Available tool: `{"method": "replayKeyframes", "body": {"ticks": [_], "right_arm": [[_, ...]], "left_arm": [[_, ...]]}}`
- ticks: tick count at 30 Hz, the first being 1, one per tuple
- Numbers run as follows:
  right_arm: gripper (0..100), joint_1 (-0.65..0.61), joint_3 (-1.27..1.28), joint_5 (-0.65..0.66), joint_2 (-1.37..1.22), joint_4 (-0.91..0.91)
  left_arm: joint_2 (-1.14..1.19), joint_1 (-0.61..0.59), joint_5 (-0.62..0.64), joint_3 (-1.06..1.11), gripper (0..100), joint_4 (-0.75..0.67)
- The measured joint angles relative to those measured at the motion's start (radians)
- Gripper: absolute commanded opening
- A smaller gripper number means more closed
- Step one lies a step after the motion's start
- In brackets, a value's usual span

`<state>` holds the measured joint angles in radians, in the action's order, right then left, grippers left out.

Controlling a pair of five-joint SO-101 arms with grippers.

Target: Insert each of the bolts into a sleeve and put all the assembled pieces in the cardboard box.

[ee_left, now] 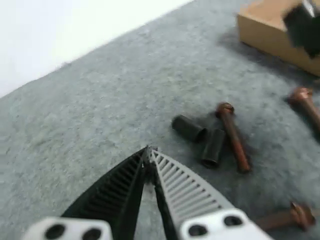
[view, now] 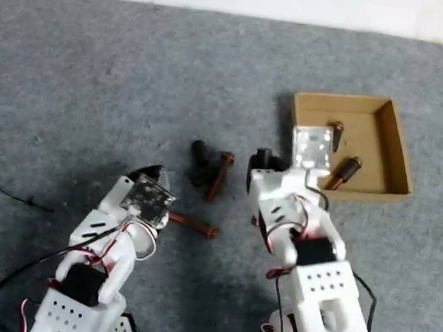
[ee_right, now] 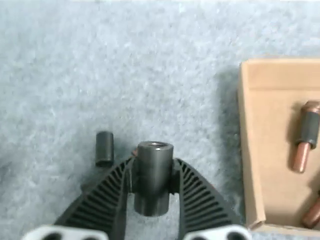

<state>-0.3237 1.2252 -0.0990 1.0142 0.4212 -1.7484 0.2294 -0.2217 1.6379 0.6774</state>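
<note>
**Box at the right, loose parts between the arms**

The cardboard box point(view: 378, 149) sits on the table point(view: 96, 85) toward its far right. An assembled piece point(view: 335, 133) lies in the box toward the back, and a second assembled piece point(view: 345, 171) lies toward the front, apart from the first. Just left of the box is the right gripper point(view: 262, 160), with a sleeve point(ee_right: 152, 175) between its fingers. Further left, two sleeves point(view: 198, 162) lie together, with a bolt point(view: 221, 175) right beside them. A second bolt point(view: 193, 224) lies nearer the arms, just beside the left gripper point(view: 154, 177). A cable tie point(view: 13, 194) lies well off to the left.
</note>
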Motion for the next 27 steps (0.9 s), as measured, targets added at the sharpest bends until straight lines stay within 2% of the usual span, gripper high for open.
{"method": "replayKeyframes", "body": {"ticks": [3,8,13,15,23,27], "right_arm": [[0.5,0.012,0.038,0.0,0.078,-0.002],[0.5,0.028,0.077,0.048,0.167,-0.002],[0.5,0.052,0.095,0.075,0.203,-0.002],[0.5,0.072,0.095,0.075,0.206,-0.002],[0.5,0.181,0.095,0.075,0.207,-0.051],[0.5,0.209,0.095,0.075,0.207,-0.068]], "left_arm": [[0.135,0.029,-0.029,-0.074,1,0.0],[0.488,0.112,-0.126,-0.215,2,0.0],[0.853,0.204,-0.199,-0.334,14,0.0],[0.964,0.229,-0.227,-0.37,15,0.0],[1.138,0.238,-0.4,-0.413,16,0.0],[1.18,0.239,-0.433,-0.416,16,-0.002]]}}
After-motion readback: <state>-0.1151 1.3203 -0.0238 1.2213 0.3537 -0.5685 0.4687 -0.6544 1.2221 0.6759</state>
